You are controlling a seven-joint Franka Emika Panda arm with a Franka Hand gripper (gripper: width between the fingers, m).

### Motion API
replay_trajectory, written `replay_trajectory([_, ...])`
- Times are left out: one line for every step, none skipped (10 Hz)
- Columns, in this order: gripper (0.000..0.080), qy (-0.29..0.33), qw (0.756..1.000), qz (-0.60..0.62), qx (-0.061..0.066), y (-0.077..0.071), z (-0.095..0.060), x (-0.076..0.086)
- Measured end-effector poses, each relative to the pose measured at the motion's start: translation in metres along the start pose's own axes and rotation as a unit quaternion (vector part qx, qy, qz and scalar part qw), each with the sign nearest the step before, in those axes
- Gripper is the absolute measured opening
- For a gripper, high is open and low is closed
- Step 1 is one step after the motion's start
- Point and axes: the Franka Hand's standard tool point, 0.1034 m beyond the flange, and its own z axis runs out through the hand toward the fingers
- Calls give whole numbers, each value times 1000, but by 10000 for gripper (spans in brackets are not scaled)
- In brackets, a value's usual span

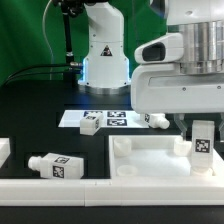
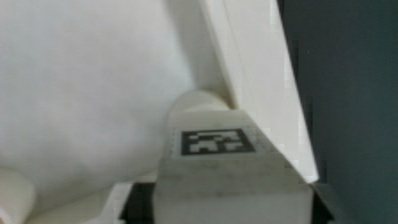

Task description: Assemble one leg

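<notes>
In the exterior view, the gripper (image 1: 202, 126) hangs at the exterior view's right, under the big white wrist of the arm (image 1: 180, 75). Its two fingers are pressed on a leg (image 1: 203, 148) from both sides. The leg stands upright, and its square tag faces the camera. It is at the corner of the panel (image 1: 150, 158) that is on the exterior view's right. I cannot tell if its foot already sits in the corner socket or is a little above it.

The panel lies flat on the black table (image 1: 30, 120). A second leg (image 1: 55, 165) lies on its side on the table, to the exterior view's left of the panel and apart from it. Farther back is the marker board (image 1: 112, 117). A third leg (image 1: 90, 124) rests at its front edge, and a fourth leg (image 1: 157, 120) lies just beside its end on the exterior view's right. The base of the robot (image 1: 103, 55) stands behind the board. A white rail (image 1: 60, 190) runs along the near edge of the table.

In the wrist view, the gripper (image 2: 226, 206) holds the leg (image 2: 222, 165) between its dark fingers (image 2: 132, 208), which touch it on both sides. The tag on the leg is turned toward the camera. Beyond the leg are the white face of the panel (image 2: 89, 90) and its raised edge. The dark table (image 2: 352, 90) shows beside that edge.
</notes>
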Motion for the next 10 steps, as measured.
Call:
replay_trajectory([288,-3,997,72,-1,0,0,0])
replay_trajectory([288,-3,990,139,-2,0,0,1])
replay_trajectory([288,-2,978,210,-1,0,1,1])
replay_trajectory([288,-3,955,297,8,0,1,1])
replay_trajectory([288,-3,944,329,10,0,1,1])
replay_trajectory([288,-2,941,338,9,0,1,1])
replay_trajectory([369,-2,947,322,9,0,1,1])
replay_trajectory([369,-2,952,305,7,-1,1,1])
replay_trajectory([503,2,980,199,2,-2,-1,-1])
replay_trajectory([621,15,995,94,9,-4,-3,1])
